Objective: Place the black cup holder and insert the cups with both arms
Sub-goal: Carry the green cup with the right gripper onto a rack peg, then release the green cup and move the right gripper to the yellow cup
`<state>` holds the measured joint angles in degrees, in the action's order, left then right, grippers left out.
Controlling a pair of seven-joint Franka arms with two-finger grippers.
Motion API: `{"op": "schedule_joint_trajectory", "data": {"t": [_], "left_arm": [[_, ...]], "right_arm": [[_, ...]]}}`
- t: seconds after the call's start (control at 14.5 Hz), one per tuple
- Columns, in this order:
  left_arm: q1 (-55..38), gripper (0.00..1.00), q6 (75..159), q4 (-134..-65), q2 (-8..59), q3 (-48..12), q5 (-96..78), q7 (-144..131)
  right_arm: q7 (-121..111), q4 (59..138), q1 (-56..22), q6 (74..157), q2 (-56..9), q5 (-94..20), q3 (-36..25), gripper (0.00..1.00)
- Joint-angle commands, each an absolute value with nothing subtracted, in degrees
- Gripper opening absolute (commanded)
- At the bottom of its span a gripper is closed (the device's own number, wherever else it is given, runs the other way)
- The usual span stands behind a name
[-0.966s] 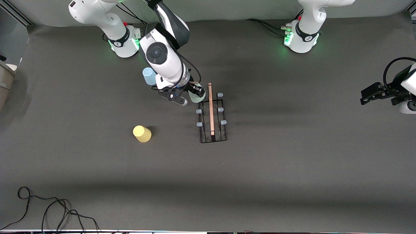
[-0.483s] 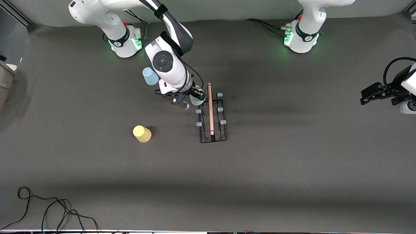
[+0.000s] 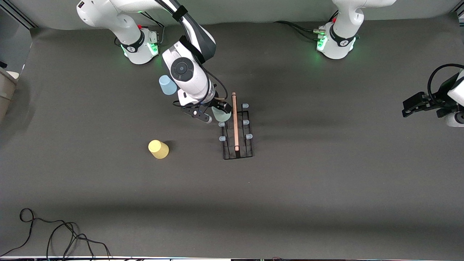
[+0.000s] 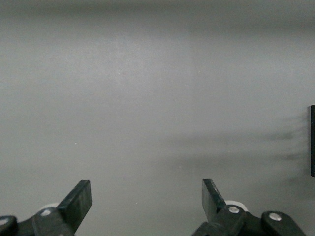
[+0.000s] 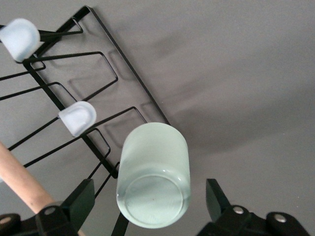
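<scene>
The black cup holder (image 3: 237,131) stands mid-table, its wooden handle (image 3: 235,119) along the top. A pale green cup (image 3: 222,115) sits bottom-up at the holder's corner nearest the right arm's base, covering a peg there. My right gripper (image 3: 210,111) straddles it, open, with gaps on both sides of the cup (image 5: 153,174); the holder's wire (image 5: 129,64) and pale pegs (image 5: 78,118) lie beside it. A light blue cup (image 3: 167,85) and a yellow cup (image 3: 158,149) stand on the table toward the right arm's end. My left gripper (image 3: 411,105) waits open at the left arm's end, nothing between its fingers (image 4: 78,199).
A black cable (image 3: 54,232) coils near the table's front edge at the right arm's end. A beige box (image 3: 5,90) stands past that end of the table.
My right gripper lowered the green cup toward the holder's corner peg, then opened and let it go. The left arm has not moved.
</scene>
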<state>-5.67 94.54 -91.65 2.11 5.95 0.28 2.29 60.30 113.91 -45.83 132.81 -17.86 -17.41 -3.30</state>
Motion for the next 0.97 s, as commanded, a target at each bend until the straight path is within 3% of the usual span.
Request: {"op": "schedule_joint_trajectory", "data": {"t": [0.0,0.41,0.9], "left_arm": [[-6.2,1.0,95.1,-91.4,2.0,6.2,0.8,2.1],[-6.2,1.0,95.2,-91.4,2.1,6.2,0.8,2.1],[-6.2,1.0,95.2,-91.5,2.2,6.2,0.8,2.2]], "right_arm": [[60.8,111.1,-46.2,132.2,-18.2,-16.2,-4.1,1.0],[51.0,102.2,-45.5,114.2,-16.8,-11.4,-11.8,1.0],[28.3,103.2,-45.4,114.3,-19.0,-11.4,-25.2,1.0]]}}
